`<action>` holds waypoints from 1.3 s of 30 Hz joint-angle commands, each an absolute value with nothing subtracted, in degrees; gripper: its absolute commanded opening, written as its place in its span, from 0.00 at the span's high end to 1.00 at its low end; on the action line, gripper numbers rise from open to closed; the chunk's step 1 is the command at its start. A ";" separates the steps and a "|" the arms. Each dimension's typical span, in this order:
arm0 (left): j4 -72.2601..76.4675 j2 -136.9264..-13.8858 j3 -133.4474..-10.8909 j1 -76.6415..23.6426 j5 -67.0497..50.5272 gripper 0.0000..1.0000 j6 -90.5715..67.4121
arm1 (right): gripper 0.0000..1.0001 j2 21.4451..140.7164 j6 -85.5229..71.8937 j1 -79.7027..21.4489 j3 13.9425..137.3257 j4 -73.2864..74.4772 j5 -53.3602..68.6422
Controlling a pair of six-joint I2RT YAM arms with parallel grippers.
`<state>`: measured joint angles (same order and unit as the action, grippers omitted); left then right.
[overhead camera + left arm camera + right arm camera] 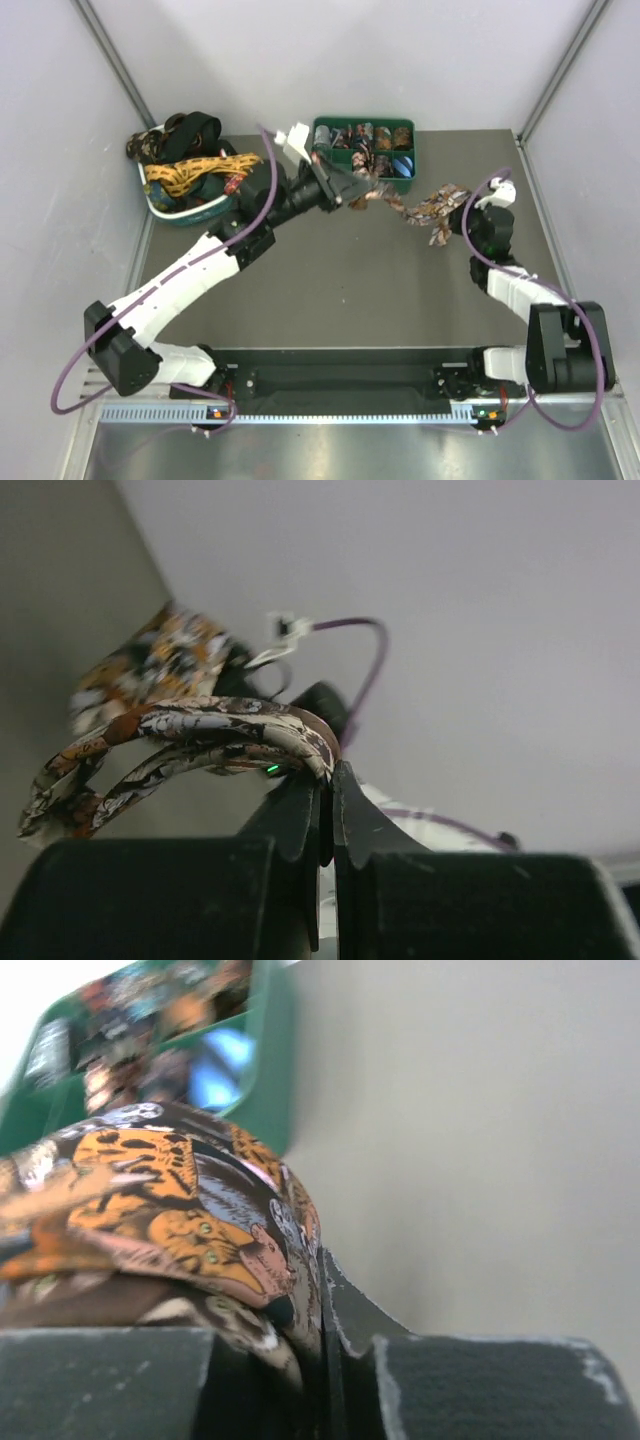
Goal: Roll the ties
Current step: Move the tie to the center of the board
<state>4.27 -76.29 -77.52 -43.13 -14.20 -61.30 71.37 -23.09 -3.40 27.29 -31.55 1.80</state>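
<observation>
A brown patterned tie (415, 208) hangs stretched between my two grippers above the table, in front of the green tray. My left gripper (352, 196) is shut on its narrow end, which in the left wrist view loops out of the closed gripper (328, 772) as a thin brown-and-white strip, the tie (200, 730). My right gripper (452, 222) is shut on the wide end. In the right wrist view the orange-printed fabric of the tie (170, 1210) bulges over the pinched gripper (322, 1275). More loose ties (190, 165), gold and black, are heaped at the back left.
A green compartment tray (316, 128) at the back centre holds several small rolled ties; its wall also shows as the tray (272, 1070) in the right wrist view. The loose ties lie in a round bin (170, 214) by the left wall. Purple cables run along both arms.
</observation>
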 commanded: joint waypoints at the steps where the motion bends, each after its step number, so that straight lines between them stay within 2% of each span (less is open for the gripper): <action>1: 11.50 -73.31 -63.43 -40.00 -16.34 1.00 -60.12 | 0.90 75.75 -21.55 -0.18 33.03 -32.42 -0.89; 7: 19.32 -73.47 -45.30 -38.94 -14.94 1.00 -55.73 | 0.87 86.12 -14.51 2.64 40.51 -34.71 -4.21; 10: 24.85 -76.11 -40.01 -38.76 -15.21 1.00 -53.71 | 0.87 90.08 -10.91 2.55 45.25 -35.07 -6.40; 12: 23.83 -77.77 -39.29 -39.02 -14.51 1.00 -50.63 | 0.83 91.75 -9.41 2.37 47.01 -34.81 -8.42; 13: 24.60 -78.31 -38.24 -39.02 -14.41 1.00 -49.93 | 0.78 92.37 -9.06 2.37 47.89 -34.54 -9.13; 14: 25.31 -78.83 -37.62 -39.02 -14.41 1.00 -48.70 | 0.62 93.94 -9.05 2.37 49.81 -34.19 -10.36; 16: 27.41 -80.59 -36.31 -39.11 -14.59 1.00 -47.55 | 0.58 95.79 -9.14 2.37 52.72 -33.13 -12.83; 17: 27.86 -81.47 -36.04 -39.11 -15.11 1.00 -46.16 | 0.52 97.63 -8.44 2.37 53.52 -33.31 -13.09; 19: 27.69 -84.98 -36.56 -39.46 -16.08 1.00 -44.74 | 0.50 99.40 -8.09 2.29 55.19 -33.40 -14.50; 21: 26.81 -90.75 -37.52 -39.99 -17.13 1.00 -43.16 | 0.39 101.68 -8.78 2.37 55.98 -33.31 -16.33; 22: 24.46 -95.40 -39.79 -39.90 -19.40 1.00 -42.11 | 0.30 103.34 -10.96 2.46 57.29 -30.96 -20.70; 24: 20.41 -99.28 -44.35 -40.25 -23.01 1.00 -40.79 | 0.29 104.94 -12.82 2.81 58.62 -27.96 -24.48; 27: 18.81 -101.43 -45.09 -41.83 -21.98 1.00 -39.29 | 0.28 104.77 -15.89 4.30 57.58 -28.82 -27.59; 30: 16.54 -99.07 -43.69 -44.02 -16.27 1.00 -37.36 | 0.24 102.57 -17.05 6.06 55.37 -30.85 -27.69; 36: 12.85 -94.49 -41.84 -46.93 -10.91 1.00 -35.95 | 0.21 100.90 -21.09 7.73 60.03 -21.98 -29.09; 39: 12.30 -93.61 -40.79 -48.43 -7.48 1.00 -35.68 | 0.16 98.53 -23.90 8.00 59.94 -19.44 -29.44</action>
<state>14.28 -96.14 -42.13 -47.31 -11.81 -37.63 103.79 -19.79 7.66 57.28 -21.69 -27.27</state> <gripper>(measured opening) 0.047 0.831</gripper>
